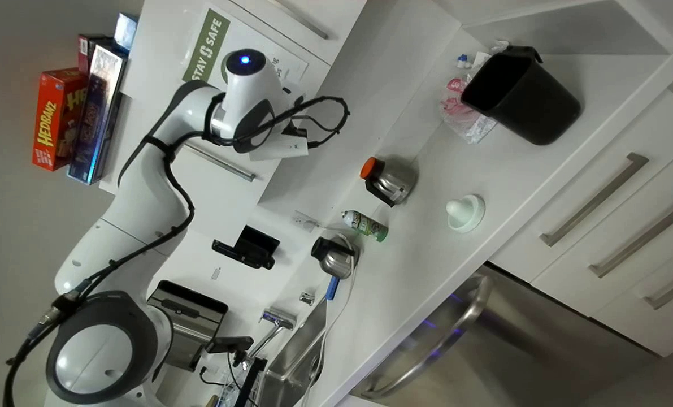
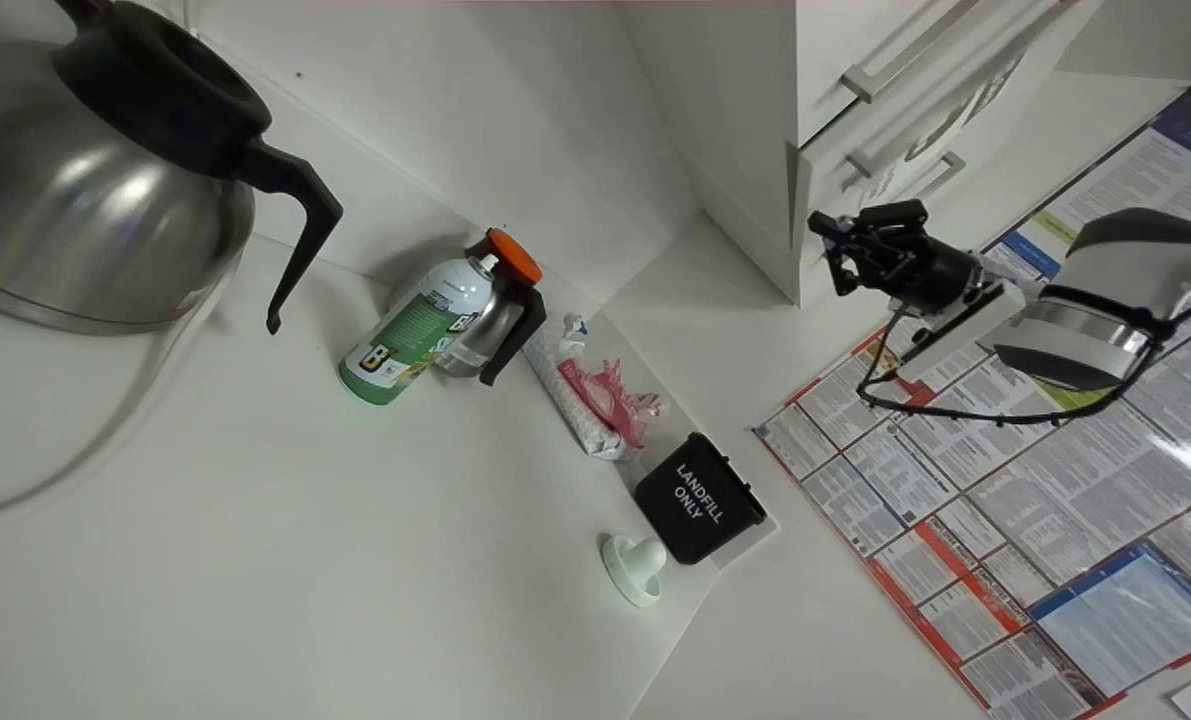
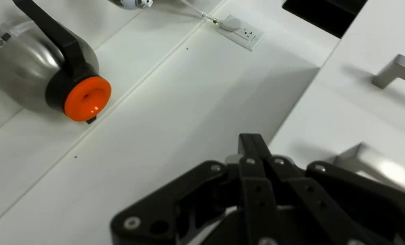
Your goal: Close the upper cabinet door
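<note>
- I'm looking over the smooth white worktop (image 1: 415,271), a long, straight-edged slab slanting through both exterior views.
- I'm keeping my own glossy white arm (image 1: 150,192), rounded and grey-jointed, extended across the cabinet fronts (image 1: 223,195) with its wrist bent.
- The upper cabinet door (image 1: 169,39), a flat white panel bearing a green-banded poster (image 1: 252,37), is hanging above the worktop, partly behind the wrist; in an exterior view it is standing slightly proud of the neighbouring front (image 2: 820,70).
- The bin (image 1: 531,102), matte black, tapered and open-mouthed, is sitting near the worktop's end.
- The orange-lidded carafe (image 3: 25,64), bulbous polished steel with a black handle, is gleaming.
- The tool (image 3: 252,144), black and jointed, is hanging close to the cabinet fronts with its fingers pressed together; I'm not able to tell whether they are touching the door.
- The spray can (image 2: 410,335), a slim green-and-white cylinder, is standing near the carafe.
- The pale green dome (image 1: 465,213), round-based, is resting nearer the worktop's front edge.
</note>
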Action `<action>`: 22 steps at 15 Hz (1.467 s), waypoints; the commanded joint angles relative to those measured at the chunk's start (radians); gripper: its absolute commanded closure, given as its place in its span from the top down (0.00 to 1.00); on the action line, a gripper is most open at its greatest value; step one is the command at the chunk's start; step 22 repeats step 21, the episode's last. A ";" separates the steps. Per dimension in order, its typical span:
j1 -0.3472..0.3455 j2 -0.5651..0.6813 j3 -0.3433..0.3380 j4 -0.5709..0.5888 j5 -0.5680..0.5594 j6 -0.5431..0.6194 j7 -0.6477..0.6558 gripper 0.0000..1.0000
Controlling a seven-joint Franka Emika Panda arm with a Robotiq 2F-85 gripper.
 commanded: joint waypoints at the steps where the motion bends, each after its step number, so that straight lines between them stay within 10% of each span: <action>1: 0.004 -0.133 0.091 -0.182 -0.010 0.175 -0.100 0.00; 9: -0.018 -0.542 0.128 -0.550 -0.350 0.619 0.130 0.00; 15: -0.088 -0.764 0.130 -0.689 -0.790 0.516 0.618 0.00; 22: -0.093 -0.852 0.127 -0.715 -0.891 0.417 0.798 0.00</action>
